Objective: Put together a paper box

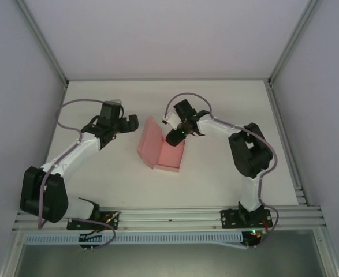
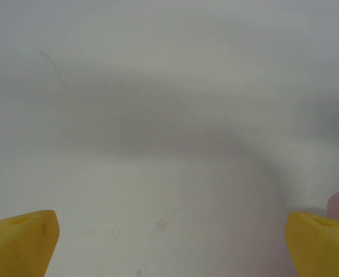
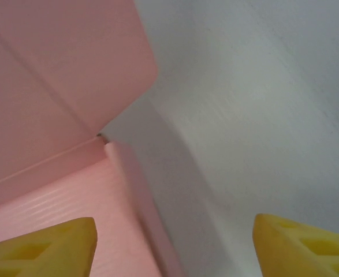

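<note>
Top view, paper box [image 1: 160,151]: middle of the table [image 1: 227,104], one flap raised on its left.
Top view, left gripper [image 1: 127,122]: just left of the box, jaws apart.
Top view, right gripper [image 1: 175,137]: over the box's far right edge.
Left wrist, fingers [image 2: 25,234]: spread wide, nothing held; pink corner at right.
Right wrist, fingers [image 3: 48,242]: apart, one over the box's inside, the other over bare table.

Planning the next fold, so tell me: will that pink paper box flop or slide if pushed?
The thin pink paper box probably flexes at its creases; its raised flap looks apt to swing. Light on the smooth white table, it likely slides.
</note>
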